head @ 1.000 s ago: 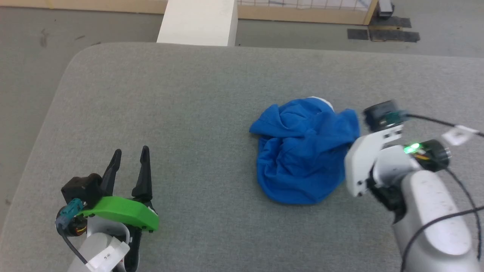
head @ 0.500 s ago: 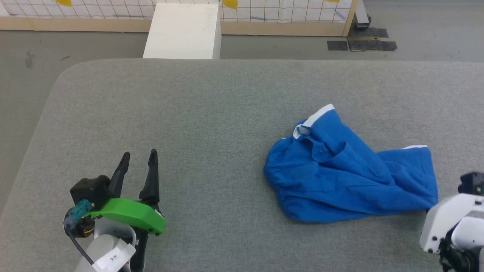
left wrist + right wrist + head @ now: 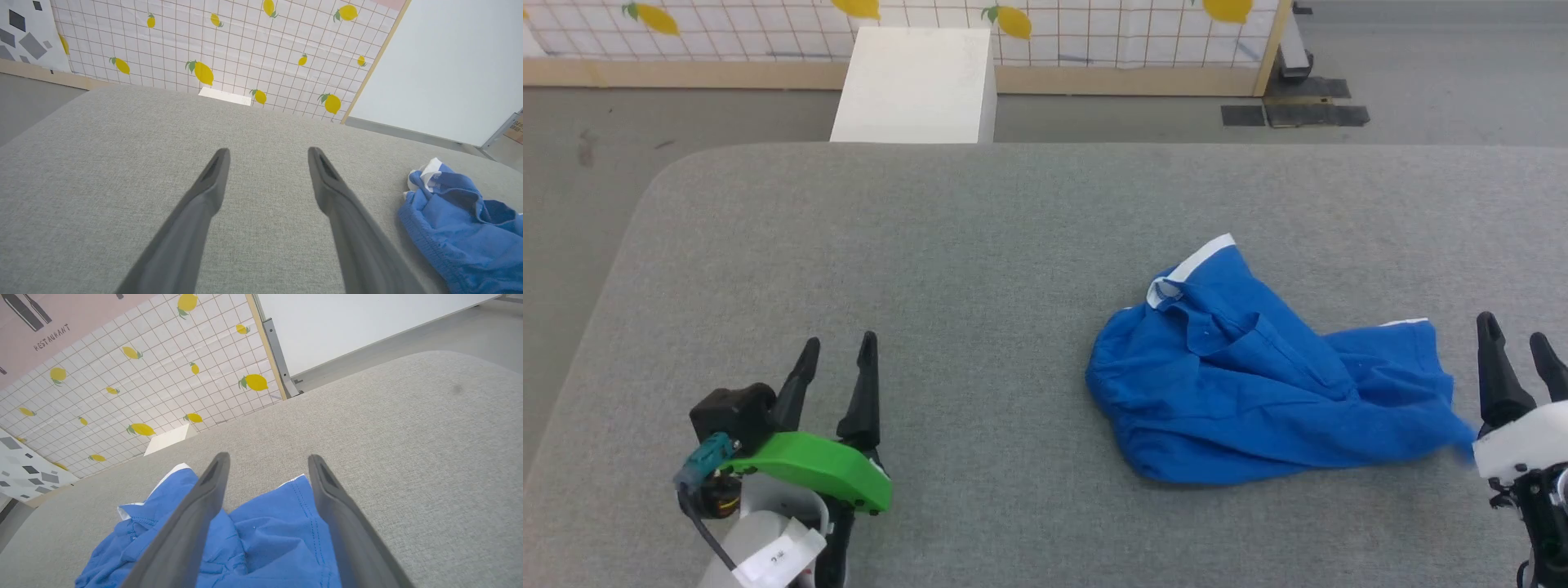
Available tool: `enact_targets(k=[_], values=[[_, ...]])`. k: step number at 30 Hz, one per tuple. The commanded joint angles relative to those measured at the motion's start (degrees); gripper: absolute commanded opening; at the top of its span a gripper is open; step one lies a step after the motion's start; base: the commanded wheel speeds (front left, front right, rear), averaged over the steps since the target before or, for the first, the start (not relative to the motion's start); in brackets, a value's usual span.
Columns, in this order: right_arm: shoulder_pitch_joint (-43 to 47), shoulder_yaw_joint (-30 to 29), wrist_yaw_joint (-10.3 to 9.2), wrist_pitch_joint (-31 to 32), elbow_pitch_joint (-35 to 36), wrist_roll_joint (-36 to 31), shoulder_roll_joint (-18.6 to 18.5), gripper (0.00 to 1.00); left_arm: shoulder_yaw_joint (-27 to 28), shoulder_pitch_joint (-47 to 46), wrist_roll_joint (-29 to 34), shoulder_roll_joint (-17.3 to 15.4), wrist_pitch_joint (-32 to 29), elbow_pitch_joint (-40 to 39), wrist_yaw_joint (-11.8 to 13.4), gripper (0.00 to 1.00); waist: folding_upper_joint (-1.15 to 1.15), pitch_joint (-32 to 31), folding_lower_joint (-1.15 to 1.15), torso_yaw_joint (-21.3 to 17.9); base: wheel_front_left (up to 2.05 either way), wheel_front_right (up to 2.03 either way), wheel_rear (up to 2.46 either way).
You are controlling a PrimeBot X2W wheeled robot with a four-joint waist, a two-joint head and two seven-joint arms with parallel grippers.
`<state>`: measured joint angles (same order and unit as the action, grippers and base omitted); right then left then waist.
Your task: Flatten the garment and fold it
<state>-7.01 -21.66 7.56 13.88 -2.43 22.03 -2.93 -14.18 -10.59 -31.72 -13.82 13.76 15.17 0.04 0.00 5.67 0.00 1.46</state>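
The right gripper (image 3: 1512,329) hangs with its two dark fingers spread wide and nothing between them, just beside the right-hand end of the garment (image 3: 1258,400). Seen from its own wrist, blue cloth lies under and between the fingers; whether they touch it cannot be told. The left gripper (image 3: 840,340) is also spread and empty, well apart from the garment on its left side.

The garment, royal blue shorts, lies in a rumpled, partly drawn-out heap on the grey padded table (image 3: 931,245). A white stripe (image 3: 1196,260) shows at its far edge, and a thin white hem line runs along its right end. Folds and ridges cross the middle, and the left end is bunched. Beyond the garment, past the table's far edge, stands a white box (image 3: 915,82) against a lemon-print wall (image 3: 1094,24).

The work appears to be in the flattening step, with no folding begun. The next move likely calls for each gripper to take an opposite edge, so the left one must first travel across to the bunched end, and then for both to pull the cloth taut and flat.
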Motion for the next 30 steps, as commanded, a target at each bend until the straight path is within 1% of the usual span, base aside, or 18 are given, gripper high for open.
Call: enact_targets(k=[1,4,6,8,11,12,14,16,18,22,25,29,30], values=[[0.96,0.12,-0.08,-1.13,-0.18,0.28,0.04,1.00,-0.32,-0.87,-0.87,0.62,-0.38,0.09,-0.28,1.00,0.00,-0.49,0.00,-0.61,0.00,0.00,0.00],[1.81,0.40,-0.08,-2.24,-0.68,0.56,0.04,1.00,-1.25,-1.93,-1.56,1.55,-2.30,0.34,-0.44,1.00,0.00,-0.66,0.00,-1.41,0.00,0.00,0.00],[2.02,0.63,-0.08,-2.71,-1.00,0.62,0.04,1.00,-2.45,-3.73,-1.73,2.21,-4.65,0.74,-0.63,1.00,0.00,-0.62,0.00,-2.23,0.00,0.00,0.00],[2.16,0.94,-0.08,-2.84,-1.10,0.26,0.04,1.00,-4.20,-6.59,-1.87,3.21,-8.55,1.64,-0.74,1.00,0.00,-0.26,0.00,-3.01,0.00,0.00,0.00],[2.02,1.60,-0.08,-2.62,-1.20,-0.06,0.05,1.00,-7.35,-12.93,-1.96,5.06,-16.51,4.36,-0.80,1.00,0.00,0.70,0.00,-4.37,0.00,0.00,0.00],[1.67,2.28,-0.08,-2.47,-1.32,-0.06,0.05,1.00,-9.54,-17.41,-1.97,6.08,-22.73,6.93,-0.94,1.00,0.00,1.48,0.00,-5.66,0.00,0.00,0.00],[1.34,2.91,-0.08,-2.39,-1.54,0.10,0.05,1.00,-11.98,-21.84,-1.39,6.67,-28.96,9.61,-1.26,1.00,0.00,2.35,0.00,-7.00,0.00,0.00,0.00],[1.10,3.37,-0.08,-2.56,-1.82,0.02,0.05,1.00,-14.47,-25.61,-0.42,6.96,-35.34,12.42,-1.28,1.00,0.00,3.13,0.00,-8.43,0.00,0.00,0.00],[1.01,3.77,-0.08,-2.80,-2.23,0.20,0.05,1.00,-16.47,-28.52,0.32,7.32,-40.36,14.62,-1.38,1.00,0.00,3.93,0.00,-9.85,0.00,0.00,0.00],[1.22,4.31,-0.08,-3.60,-3.10,0.68,0.05,1.00,-20.72,-32.03,3.09,7.03,-47.97,18.76,-1.56,1.00,0.00,5.31,0.00,-12.29,0.00,0.00,0.00],[1.39,4.54,-0.08,-4.12,-3.58,0.99,0.05,1.00,-23.82,-32.74,5.32,6.06,-52.09,21.73,-2.04,1.00,0.00,6.09,0.00,-13.64,0.00,0.00,0.00],[1.57,4.22,-0.08,-4.61,-3.70,0.76,0.05,1.00,-25.39,-31.64,5.14,5.85,-55.83,23.83,-2.59,1.00,0.00,6.60,0.00,-13.92,0.00,0.00,0.00],[1.54,4.15,-0.08,-4.65,-3.72,0.71,0.05,1.00,-25.31,-31.34,4.72,5.88,-56.25,23.98,-2.69,0.55,0.00,6.65,0.00,-13.84,0.00,0.00,0.00]])
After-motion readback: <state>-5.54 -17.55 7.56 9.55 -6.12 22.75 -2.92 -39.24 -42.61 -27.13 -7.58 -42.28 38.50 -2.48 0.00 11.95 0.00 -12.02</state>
